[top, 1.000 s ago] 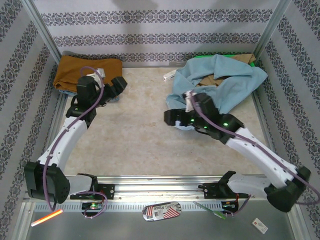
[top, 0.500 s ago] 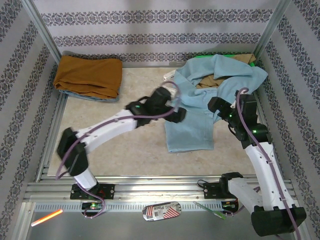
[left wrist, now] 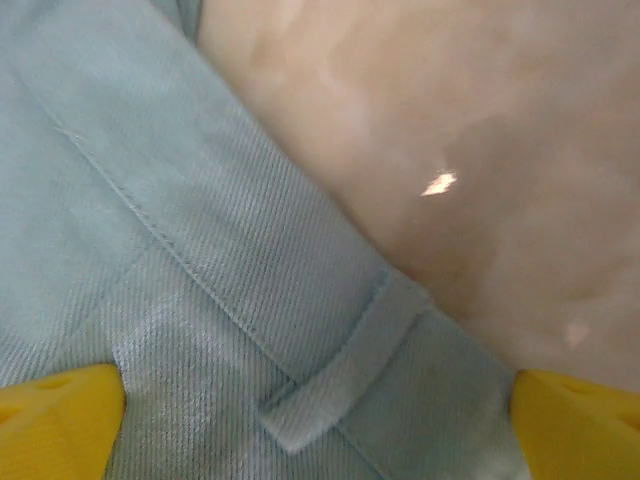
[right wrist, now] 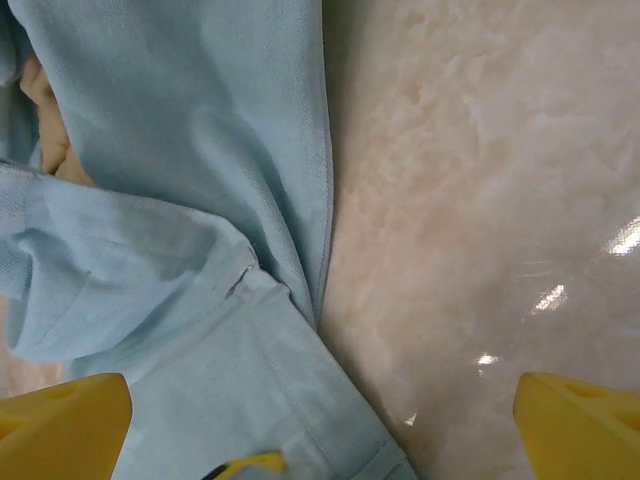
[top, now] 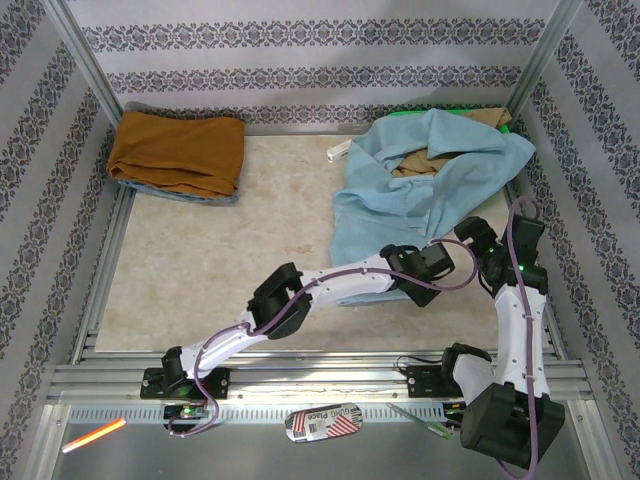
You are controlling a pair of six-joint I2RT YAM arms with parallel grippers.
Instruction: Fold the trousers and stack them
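Fingers point(left wrist: 58, 420) of the left gripper point(left wrist: 320, 425) stand wide apart, one yellow tip at each lower corner of the left wrist view, with nothing pinched. The trousers point(left wrist: 200, 250) lie flat between them; whether the tips touch the cloth cannot be told. The right gripper point(right wrist: 320, 425) is likewise spread wide and holds nothing, one of its fingers point(right wrist: 60, 425) over pale blue cloth and the other over the bare table point(right wrist: 480, 200).

From above, the trousers occupy the far right part of the table. Their long axis runs from a bunched mass in the far right corner toward the near centre, ending in a flat panel whose near edge lies under the left gripper. The left arm reaches across the table to that edge, and the right arm stands just beside it.

The overhead view shows a tan garment point(top: 420, 162) within the bunched folds and a rust-orange garment point(top: 175, 148) well apart at the far left. The left wrist view resolves a belt loop point(left wrist: 335, 375) on a stitched band, lying diagonally beside bare table. The right wrist view shows a folded, seamed edge of the cloth running toward the camera.
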